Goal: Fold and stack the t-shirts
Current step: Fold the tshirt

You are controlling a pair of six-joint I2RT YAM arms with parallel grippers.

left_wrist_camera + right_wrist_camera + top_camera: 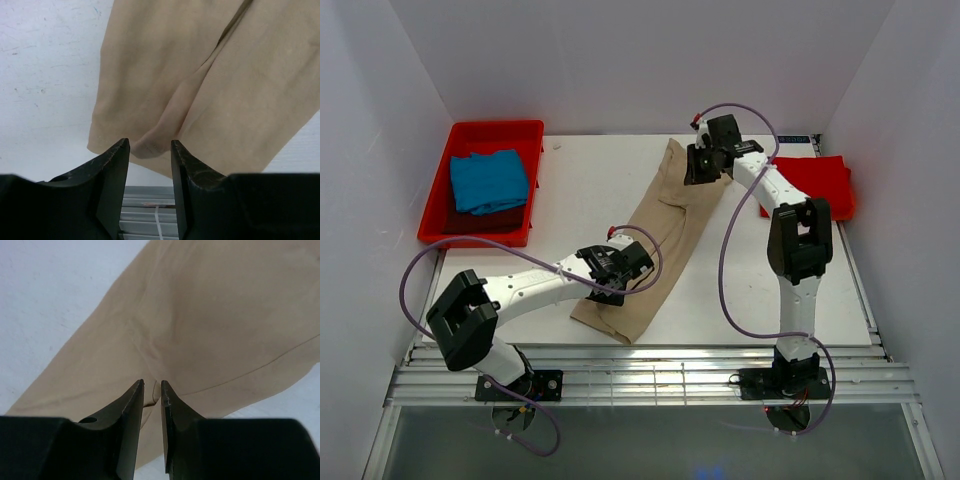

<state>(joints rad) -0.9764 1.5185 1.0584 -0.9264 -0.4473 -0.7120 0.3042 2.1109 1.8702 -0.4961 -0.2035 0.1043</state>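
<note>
The tan-beige t-shirt (665, 215) lies folded into a long strip, running diagonally from far centre to the near edge. My left gripper (620, 264) is at its near part, partly open above the tan cloth (150, 146), with nothing between its fingertips. My right gripper (704, 166) is at the far end, its jaws nearly together above the tan cloth (152, 392). The blue t-shirt (488, 180) lies folded in a red tray. The bright red t-shirt (815, 183) lies at the far right.
The rigid red plastic tray (525, 210) stands at the far left of the white table (580, 190). Metal rails (650, 380) run along the near edge. White walls close in the left, back and right.
</note>
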